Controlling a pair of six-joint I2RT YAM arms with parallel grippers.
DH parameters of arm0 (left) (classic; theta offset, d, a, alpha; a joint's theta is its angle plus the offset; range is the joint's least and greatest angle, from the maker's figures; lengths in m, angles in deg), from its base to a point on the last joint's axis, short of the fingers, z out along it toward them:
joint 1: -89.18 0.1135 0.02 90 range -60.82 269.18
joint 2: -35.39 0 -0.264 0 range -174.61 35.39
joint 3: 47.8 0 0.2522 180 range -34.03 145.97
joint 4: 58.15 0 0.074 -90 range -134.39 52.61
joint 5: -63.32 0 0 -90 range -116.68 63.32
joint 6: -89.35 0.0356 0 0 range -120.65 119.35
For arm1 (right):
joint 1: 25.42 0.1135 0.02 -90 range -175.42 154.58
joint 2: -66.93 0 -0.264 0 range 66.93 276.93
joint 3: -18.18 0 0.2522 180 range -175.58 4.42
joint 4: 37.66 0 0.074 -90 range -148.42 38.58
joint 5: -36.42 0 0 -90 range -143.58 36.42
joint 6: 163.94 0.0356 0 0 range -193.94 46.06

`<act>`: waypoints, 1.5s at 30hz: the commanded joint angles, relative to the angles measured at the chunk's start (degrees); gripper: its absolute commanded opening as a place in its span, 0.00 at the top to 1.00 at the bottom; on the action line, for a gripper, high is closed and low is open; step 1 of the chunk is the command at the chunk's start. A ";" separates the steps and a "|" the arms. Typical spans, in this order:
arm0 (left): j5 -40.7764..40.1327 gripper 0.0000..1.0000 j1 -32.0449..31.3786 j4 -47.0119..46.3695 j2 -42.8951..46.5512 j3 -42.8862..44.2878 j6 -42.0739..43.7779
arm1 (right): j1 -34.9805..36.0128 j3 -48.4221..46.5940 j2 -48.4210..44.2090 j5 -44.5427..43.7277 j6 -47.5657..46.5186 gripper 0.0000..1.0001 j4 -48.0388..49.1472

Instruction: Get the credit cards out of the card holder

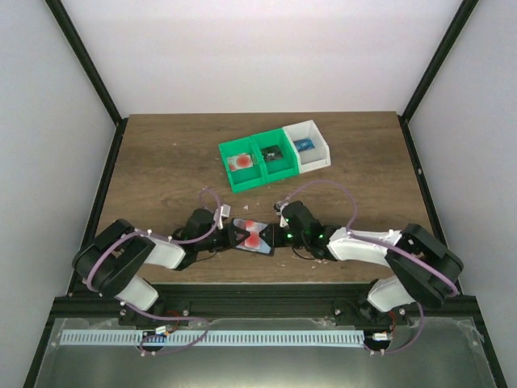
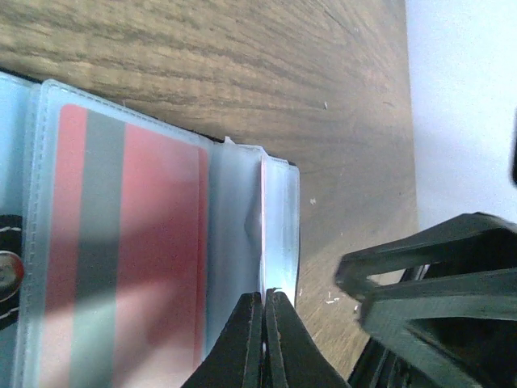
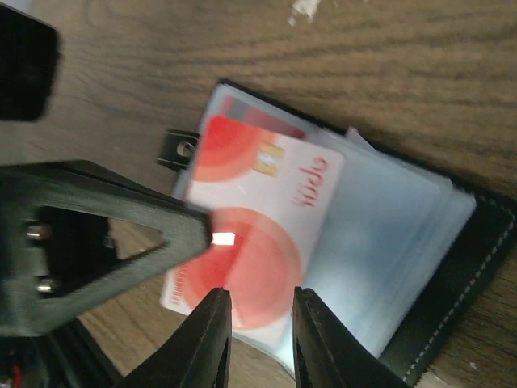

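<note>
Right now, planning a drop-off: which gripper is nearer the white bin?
Right. Right gripper: near side of the white bin, slightly left. Left gripper: farther left, past the card holder.

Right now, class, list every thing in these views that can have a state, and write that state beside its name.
card holder: open, held up off the table.
red striped card: inside its clear sleeve.
red-and-white card: sticking out past the holder's edge.
left gripper: shut on the red-and-white card.
right gripper: open, astride the red-and-white card's edge.
green bins: each holding an item.
white bin: holding a blue item.
</note>
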 commanded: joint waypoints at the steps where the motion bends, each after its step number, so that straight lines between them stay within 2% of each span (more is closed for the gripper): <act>1: 2.15 1.00 0.29 -4.60 -0.94 -0.42 -0.47 | 0.11 0.15 -3.24 -1.60 0.77 0.77 -1.20; 6: 2.94 1.00 0.26 -4.83 -3.09 0.51 0.13 | 0.11 -2.05 -0.12 2.21 -0.97 0.83 0.12; 14: -2.11 1.00 0.31 13.10 1.73 5.47 5.29 | -0.33 -5.12 7.75 -4.03 -1.38 0.88 -5.70; 18: -1.34 1.00 0.39 17.27 1.68 6.89 5.36 | -2.08 -3.26 9.75 -5.92 -2.11 0.89 -4.85; 22: -5.11 1.00 0.43 21.48 3.12 6.62 5.15 | -2.46 -2.78 11.15 -6.17 -2.59 0.89 -5.06; 27: -9.47 1.00 0.52 24.86 9.82 5.45 3.31 | -2.53 -1.32 9.54 -6.35 -2.19 0.90 -4.30; 32: -18.09 1.00 0.56 30.22 23.20 4.56 1.13 | -2.52 -2.61 8.14 -5.55 -2.48 0.89 -5.41; 35: -18.06 1.00 0.52 30.13 30.65 3.50 0.10 | -2.48 -3.15 4.06 -3.04 -2.78 0.85 -5.00; 40: -14.03 1.00 0.54 24.80 41.05 0.47 -2.92 | -0.22 -0.74 -8.14 2.41 -1.95 0.65 1.83; 45: -10.02 1.00 0.44 19.44 45.46 -1.51 -6.67 | 0.20 6.27 -18.47 9.75 5.41 0.54 17.33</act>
